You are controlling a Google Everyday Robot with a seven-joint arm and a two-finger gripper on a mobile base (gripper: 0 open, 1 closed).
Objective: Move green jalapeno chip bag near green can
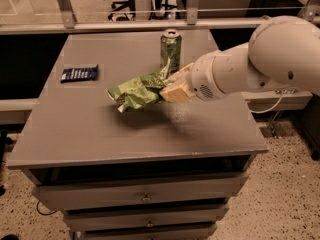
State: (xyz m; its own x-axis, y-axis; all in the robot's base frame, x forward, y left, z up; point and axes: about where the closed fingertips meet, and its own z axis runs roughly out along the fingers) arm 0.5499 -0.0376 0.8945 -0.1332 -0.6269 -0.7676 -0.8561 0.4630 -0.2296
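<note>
The green jalapeno chip bag (136, 91) is light green and crinkly, held up off the grey cabinet top (100, 129) near its middle. My gripper (167, 86) reaches in from the right and is shut on the bag's right end. The green can (171, 50) stands upright at the back of the top, just behind and right of the bag, close to my gripper. My white arm (260, 64) fills the right side of the view.
A small dark blue flat packet (79, 73) lies at the left of the cabinet top. The cabinet has drawers (145, 196) below. A metal railing (125, 24) runs behind the cabinet. Speckled floor lies to the right.
</note>
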